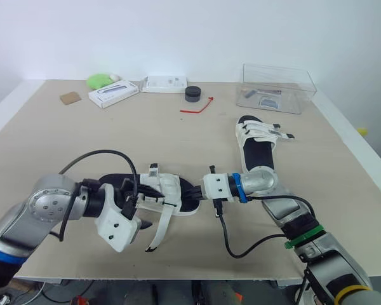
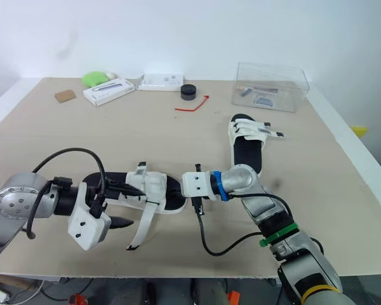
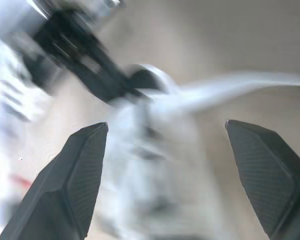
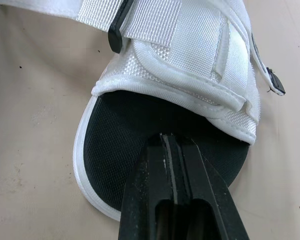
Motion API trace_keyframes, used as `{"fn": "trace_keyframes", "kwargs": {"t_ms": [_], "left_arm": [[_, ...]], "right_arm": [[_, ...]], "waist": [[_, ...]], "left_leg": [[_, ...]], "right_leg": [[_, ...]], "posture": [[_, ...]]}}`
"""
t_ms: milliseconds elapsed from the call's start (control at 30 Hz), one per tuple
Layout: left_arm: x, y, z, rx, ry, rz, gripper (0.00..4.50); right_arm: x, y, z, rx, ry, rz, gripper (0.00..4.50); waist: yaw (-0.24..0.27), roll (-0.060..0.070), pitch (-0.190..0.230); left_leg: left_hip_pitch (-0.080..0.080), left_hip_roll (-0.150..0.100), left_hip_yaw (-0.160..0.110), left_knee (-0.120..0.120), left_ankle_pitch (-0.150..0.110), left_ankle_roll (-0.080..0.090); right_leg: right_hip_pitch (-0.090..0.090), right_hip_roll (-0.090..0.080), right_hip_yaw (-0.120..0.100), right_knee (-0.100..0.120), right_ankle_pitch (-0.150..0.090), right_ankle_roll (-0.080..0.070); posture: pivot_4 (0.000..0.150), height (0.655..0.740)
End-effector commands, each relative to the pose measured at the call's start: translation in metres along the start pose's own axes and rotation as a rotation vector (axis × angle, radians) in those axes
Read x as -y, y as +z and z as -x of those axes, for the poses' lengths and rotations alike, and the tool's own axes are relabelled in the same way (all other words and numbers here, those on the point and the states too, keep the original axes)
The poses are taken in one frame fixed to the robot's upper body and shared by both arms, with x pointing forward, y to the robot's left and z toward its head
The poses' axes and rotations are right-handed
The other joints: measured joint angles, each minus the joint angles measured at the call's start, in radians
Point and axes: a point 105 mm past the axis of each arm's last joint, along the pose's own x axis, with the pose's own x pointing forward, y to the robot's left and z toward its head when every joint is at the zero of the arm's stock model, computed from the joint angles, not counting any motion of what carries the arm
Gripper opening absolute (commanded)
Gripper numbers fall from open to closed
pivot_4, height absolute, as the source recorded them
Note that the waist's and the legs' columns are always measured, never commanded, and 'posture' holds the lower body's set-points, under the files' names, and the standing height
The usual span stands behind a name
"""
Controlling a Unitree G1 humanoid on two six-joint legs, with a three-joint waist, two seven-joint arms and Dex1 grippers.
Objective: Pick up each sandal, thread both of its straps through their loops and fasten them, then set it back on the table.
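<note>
"Between the left fingers, nearest lot: what do I enter?"

"Item 1, your left gripper [image 1: 144, 207]: fingers spread wide, gripping nothing. Item 2, near sandal [image 1: 171, 194]: lying on the table [image 1: 82, 146], its strapped middle in the gap between those fingers. One loose strap [image 1: 160, 225] trails out just beside the lower finger, unfastened."

"And at the toe end?"

"Item 3, your right gripper [image 4: 171, 142]: fingers closed flat together with nothing between them, tips laid over the black footbed just short of the front band. Risk, as I judge it: that is at best a press, not a hold. If you close the left on webbing alone and pull, the sandal may slide or pivot out from under the right tips. The strap end could also flick wide of its loop."

"Further out?"

"Item 4, second sandal [image 1: 257, 143]: well beyond the right fingers, flat on the table, strap ends sticking out sideways. Whether they are fastened, I cannot tell. Item 5, far edge, well apart from both grippers: clear box [image 1: 279, 88], red tie [image 1: 198, 107], black puck [image 1: 192, 93], white box [image 1: 113, 94]. No hazard there unless you swing wide."
</note>
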Motion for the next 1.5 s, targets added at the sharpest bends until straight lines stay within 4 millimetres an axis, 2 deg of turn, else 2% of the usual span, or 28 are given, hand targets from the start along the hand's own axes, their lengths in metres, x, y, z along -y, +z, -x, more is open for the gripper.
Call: {"fn": "trace_keyframes", "kwargs": {"t_ms": [33, 233, 433, 533, 733, 800, 867, 967, 1067, 1133, 1233, 1367, 1500], "left_arm": [[0.012, -0.001, -0.009, 0.031, -0.050, -0.047, 3.88], [0.016, 0.009, -0.026, 0.125, -0.099, -0.056, 3.88], [0.017, 0.010, -0.032, 0.145, -0.154, -0.053, 3.88], [0.015, 0.010, -0.034, 0.159, -0.157, -0.050, 3.07], [0.013, 0.014, -0.039, 0.192, -0.155, -0.038, 0.12], [0.013, 0.013, -0.040, 0.189, -0.153, -0.012, 0.03], [0.007, 0.013, -0.041, 0.196, -0.093, 0.095, 0.03], [-0.009, 0.005, -0.036, 0.221, 0.041, 0.373, 0.03], [-0.018, -0.008, -0.029, 0.232, 0.136, 0.627, 0.03], [-0.031, -0.020, -0.020, 0.279, 0.252, 0.868, 0.03], [-0.039, -0.031, -0.014, 0.349, 0.324, 1.105, 0.03], [-0.048, -0.041, -0.012, 0.468, 0.372, 1.361, 0.03], [-0.058, -0.048, -0.012, 0.544, 0.369, 1.480, 0.03]], "right_arm": [[-0.016, -0.033, -0.001, -0.125, 0.057, -0.080, 0.00], [-0.012, -0.033, 0.002, -0.134, 0.042, -0.079, 0.00], [-0.013, -0.036, 0.007, -0.146, 0.034, -0.084, 0.00], [-0.014, -0.036, 0.008, -0.149, 0.033, -0.086, 0.00], [-0.014, -0.037, 0.009, -0.153, 0.033, -0.088, 0.00], [-0.013, -0.037, 0.009, -0.153, 0.033, -0.087, 0.00], [-0.013, -0.036, 0.008, -0.152, 0.036, -0.084, 0.00], [-0.014, -0.036, 0.008, -0.153, 0.039, -0.081, 0.00], [-0.014, -0.036, 0.007, -0.151, 0.039, -0.080, 0.00], [-0.013, -0.036, 0.007, -0.149, 0.038, -0.079, 0.00], [-0.014, -0.036, 0.007, -0.151, 0.040, -0.076, 0.00], [-0.014, -0.036, 0.008, -0.152, 0.043, -0.074, 0.00], [-0.014, -0.036, 0.009, -0.154, 0.040, -0.071, 0.00]], "waist": [[0.000, 0.000, 0.000], [0.002, 0.000, 0.000], [0.002, 0.000, 0.000], [0.002, 0.000, 0.000], [0.002, 0.000, 0.000], [0.002, 0.000, 0.000], [0.002, 0.000, 0.000], [0.002, -0.001, 0.000], [0.002, -0.001, 0.000], [0.002, -0.001, 0.000], [0.002, -0.001, 0.000], [0.002, -0.001, 0.001], [0.002, -0.002, 0.001]], "left_leg": [[0.000, 0.000, 0.000, 0.000, 0.000, 0.000], [0.005, 0.001, 0.002, -0.001, 0.001, 0.001], [0.006, 0.001, 0.003, -0.001, 0.001, 0.002], [0.005, 0.001, 0.003, -0.001, 0.001, 0.002], [0.005, 0.000, 0.004, 0.000, 0.001, 0.002], [0.005, 0.000, 0.004, 0.000, 0.001, 0.002], [0.005, 0.000, 0.003, 0.000, 0.001, 0.002], [0.005, 0.000, 0.003, 0.000, 0.001, 0.002], [0.005, 0.000, 0.003, 0.000, 0.002, 0.003], [0.005, 0.000, 0.002, 0.000, 0.002, 0.003], [0.005, 0.000, 0.001, 0.000, 0.002, 0.003], [0.005, 0.000, 0.001, 0.000, 0.002, 0.003], [0.005, -0.001, 0.000, 0.000, 0.003, 0.002]], "right_leg": [[0.000, 0.000, 0.000, 0.000, 0.000, 0.000], [0.000, 0.001, 0.001, 0.000, 0.001, 0.002], [0.000, 0.002, 0.003, 0.000, 0.001, 0.002], [0.000, 0.002, 0.003, 0.000, 0.002, 0.002], [0.000, 0.002, 0.003, 0.000, 0.002, 0.003], [0.000, 0.002, 0.003, 0.000, 0.002, 0.003], [0.000, 0.002, 0.003, 0.000, 0.002, 0.003], [0.000, 0.002, 0.003, 0.000, 0.002, 0.004], [0.000, 0.003, 0.003, 0.000, 0.003, 0.005], [0.000, 0.005, 0.002, 0.000, 0.003, 0.005], [0.000, 0.006, 0.002, 0.000, 0.005, 0.008], [0.000, 0.007, 0.002, 0.000, 0.005, 0.009], [0.000, 0.006, 0.002, 0.000, 0.005, 0.009]], "posture": [[0.150, 0.7400], [0.150, 0.7400], [0.150, 0.7400], [0.150, 0.7400], [0.150, 0.7400], [0.150, 0.7400], [0.150, 0.7400], [0.150, 0.7400], [0.150, 0.7400], [0.150, 0.7400], [0.150, 0.7400], [0.150, 0.7400], [0.150, 0.7400]]}}
